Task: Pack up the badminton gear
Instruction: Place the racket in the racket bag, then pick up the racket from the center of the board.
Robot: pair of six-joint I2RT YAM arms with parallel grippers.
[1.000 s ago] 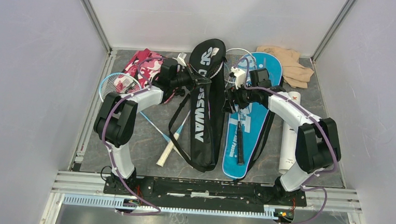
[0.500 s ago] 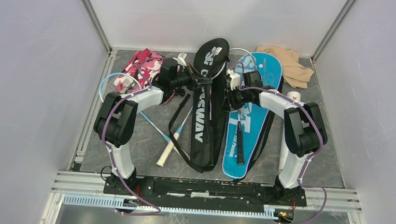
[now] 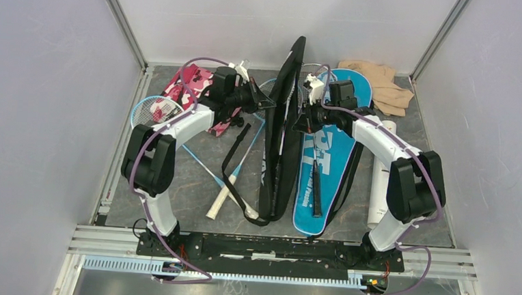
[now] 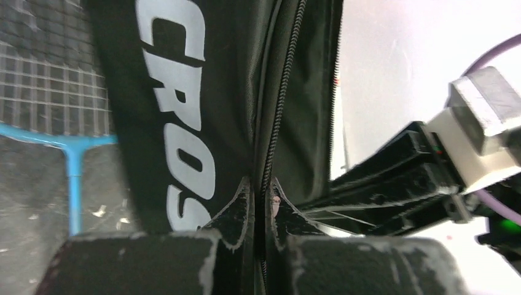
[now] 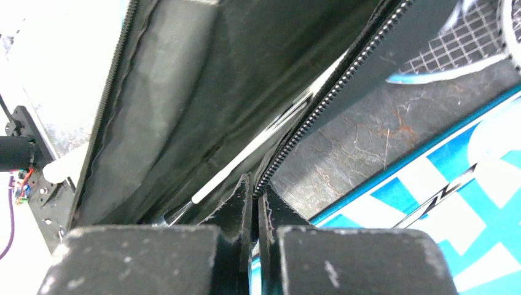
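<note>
The black "CROSSWAY" racket cover (image 3: pixel 281 128) stands up on its edge at the table's middle, held between both arms. My left gripper (image 3: pixel 266 101) is shut on its left zip edge (image 4: pixel 270 141). My right gripper (image 3: pixel 295 124) is shut on the other zip edge (image 5: pixel 307 129). Inside the spread cover a thin white and silver shaft (image 5: pixel 246 163) shows. The blue "SPORT" cover (image 3: pixel 325 168) lies flat to the right with a black-handled racket (image 3: pixel 316 192) on it. A blue racket (image 3: pixel 152 111) lies at the left. The long white tube (image 3: pixel 381 179) lies at the far right.
A pink-and-white camouflage cloth (image 3: pixel 188 85) lies under the left arm at the back left. A beige cloth (image 3: pixel 380 83) is bunched in the back right corner. The cover's black strap (image 3: pixel 233 166) loops over the blue racket's white handle (image 3: pixel 221 201). Metal rails edge the table.
My right gripper has shut on the black cover's right zip edge. The cover, flat a second ago, is now raised on its edge between both grippers. The left gripper moved up slightly.
</note>
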